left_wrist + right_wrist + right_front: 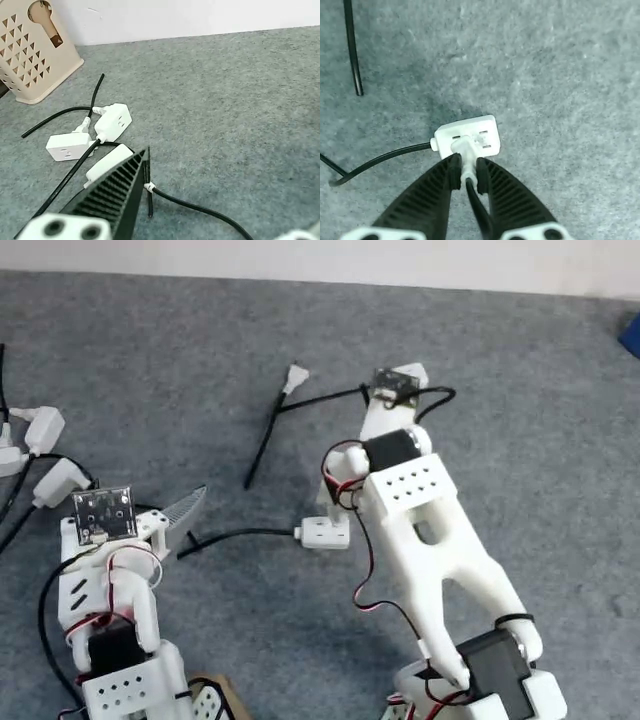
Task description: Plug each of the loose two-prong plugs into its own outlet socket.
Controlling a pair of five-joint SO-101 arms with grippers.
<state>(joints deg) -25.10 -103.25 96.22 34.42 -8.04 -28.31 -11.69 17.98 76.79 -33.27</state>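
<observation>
while the right end effector [465, 172] is clamped on the white plug [464, 149] (cord [477, 210] running back through the grip), its nose sits just over the outlet socket [470, 126] on the bench [560, 75], lined up, i'd say, for a straight push.

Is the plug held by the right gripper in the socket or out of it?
Seemingly out: the right gripper holds the plug just over the socket face, no prongs showing.

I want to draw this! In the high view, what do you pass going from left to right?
Bunch of white sockets → left gripper → middle socket → right arm, the right gripper holding a plug → blue thing at the edge.
</observation>
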